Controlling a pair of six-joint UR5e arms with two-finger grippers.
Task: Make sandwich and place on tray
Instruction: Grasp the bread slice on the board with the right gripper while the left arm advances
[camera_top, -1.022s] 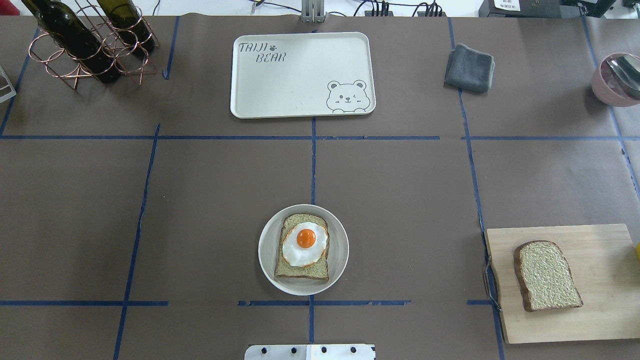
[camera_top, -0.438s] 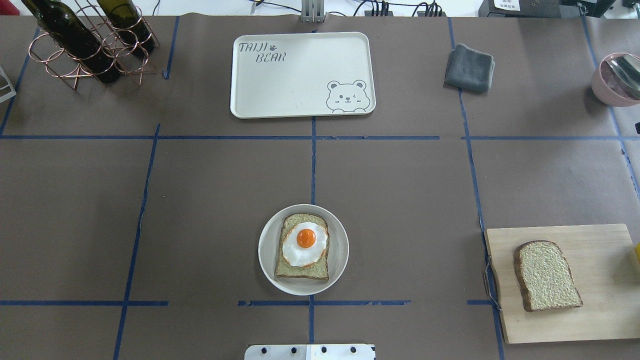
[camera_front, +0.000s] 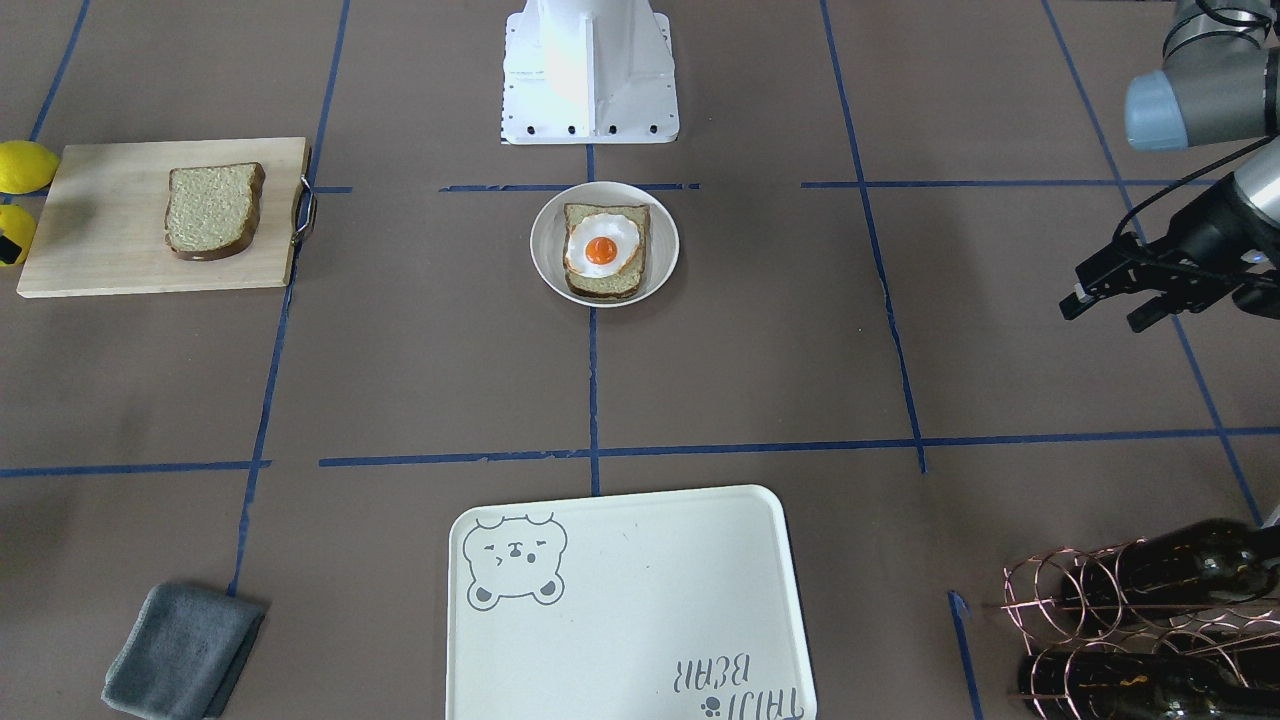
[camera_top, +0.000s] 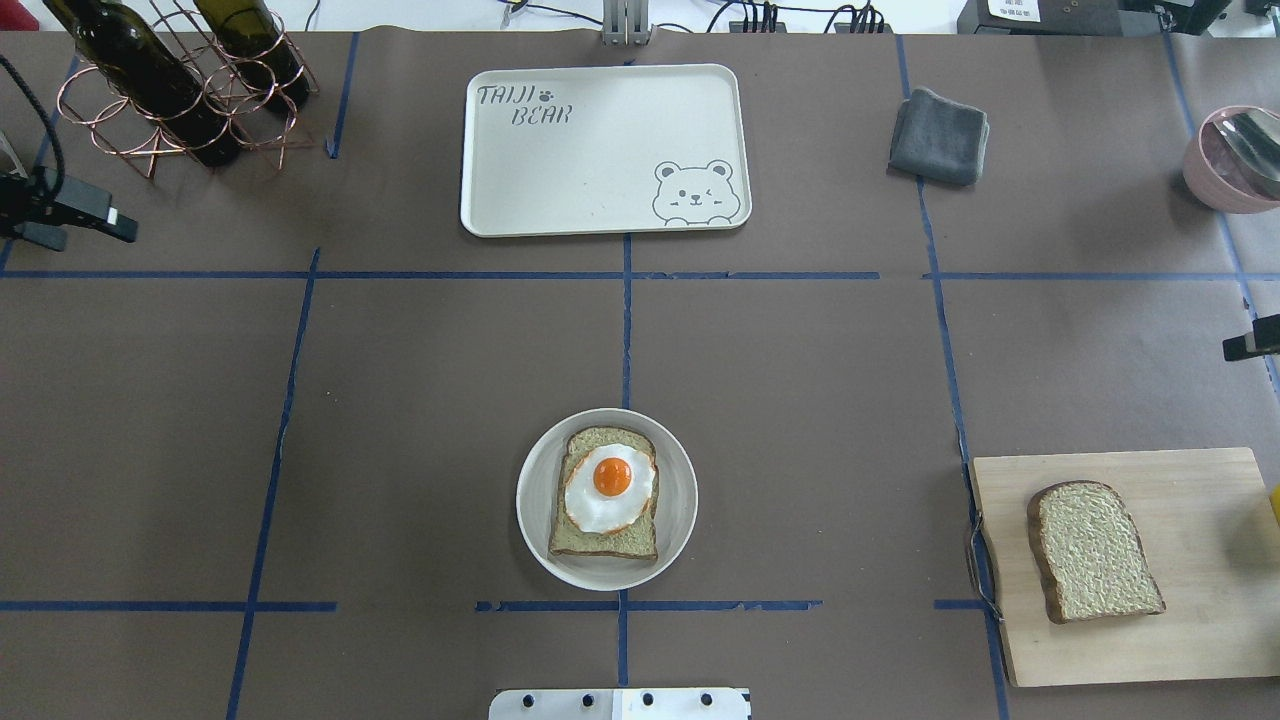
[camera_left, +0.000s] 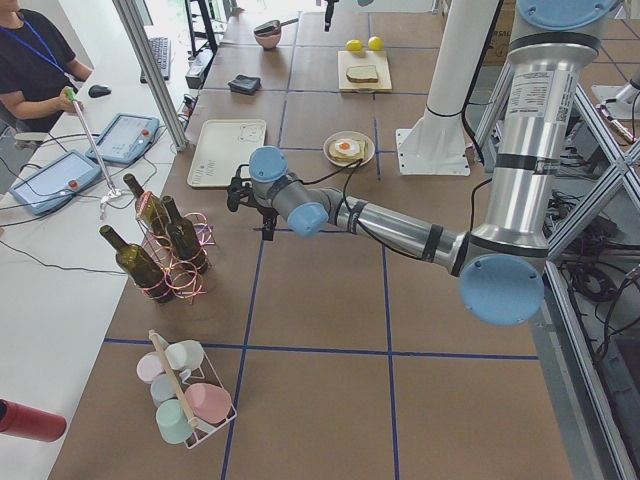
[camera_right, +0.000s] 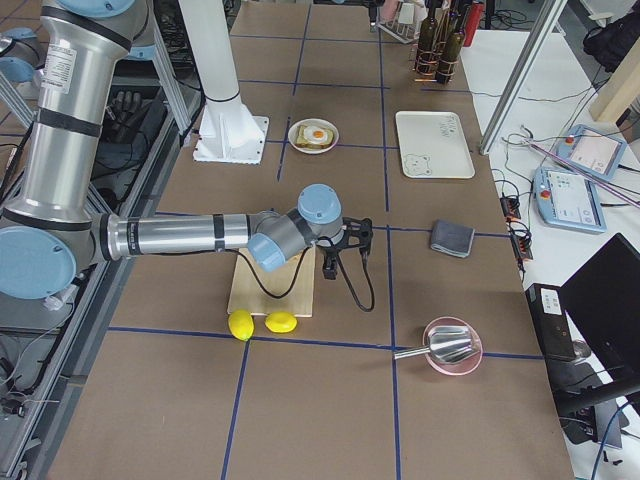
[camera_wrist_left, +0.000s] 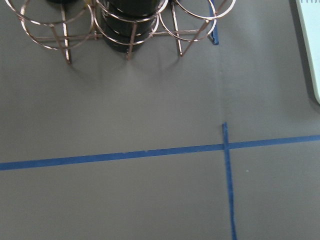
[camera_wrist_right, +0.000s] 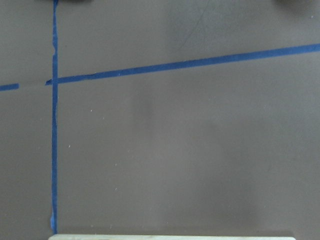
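Left gripper (camera_front: 1102, 314): fingers apart, empty, well left of the round white dish (camera_top: 530, 500). Right gripper (camera_top: 1252, 345): fingers apart, empty. Tan crusted bread slice (camera_top: 600, 540) with white fried egg (camera_top: 610, 490) is seated in the dish. The second tan slice (camera_top: 1092, 550) lies on the pale wooden cutting board (camera_top: 1200, 480), well right. Cream rectangular bear tray (camera_top: 600, 150) is set beyond the dish. Next, judged: second slice to be gripped and laid on egg.

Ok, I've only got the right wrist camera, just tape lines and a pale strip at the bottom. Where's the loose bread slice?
Observer: The loose slice lies flat on the wooden board, at the robot's right end of the table.
Operator: Is the rest on the tray yet?
Observer: Not yet. The other slice, fried egg on top, sits on the white plate mid-table.
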